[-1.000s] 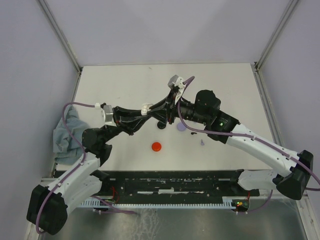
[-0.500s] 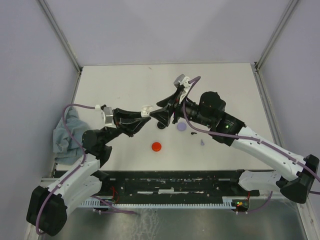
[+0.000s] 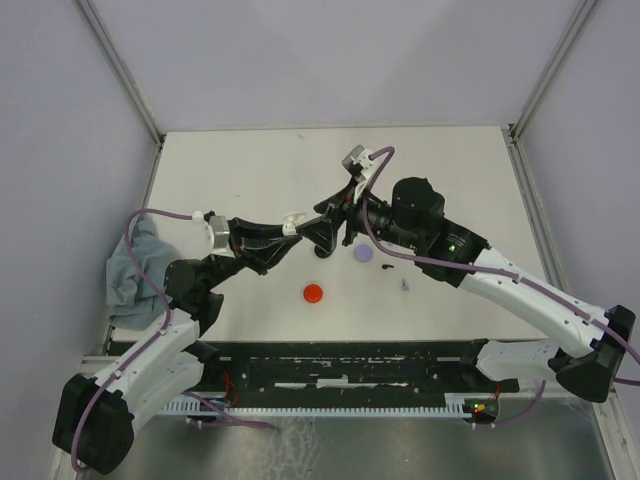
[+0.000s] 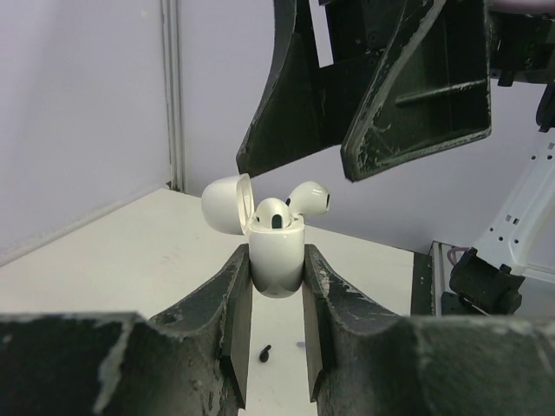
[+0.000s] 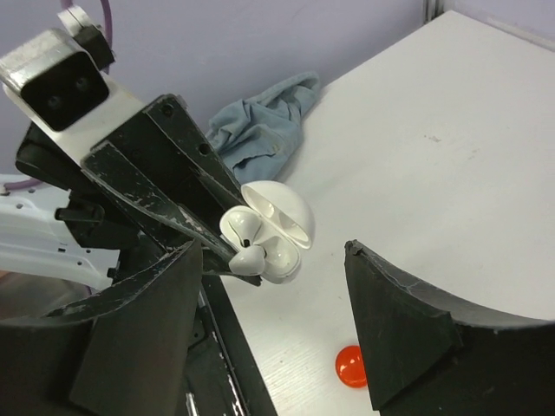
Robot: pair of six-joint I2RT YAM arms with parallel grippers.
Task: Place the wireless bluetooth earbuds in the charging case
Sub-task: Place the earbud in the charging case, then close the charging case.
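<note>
Nearest my bases, a small round red plastic disc lies on the pale surface. To its right are a tiny lavender stemmed bud and a black one. Farther out, my left pincer is clenched on the glossy white charging case, lid open. One white earbud sits inside and another leans out. My right pincer hangs released just above.
</note>
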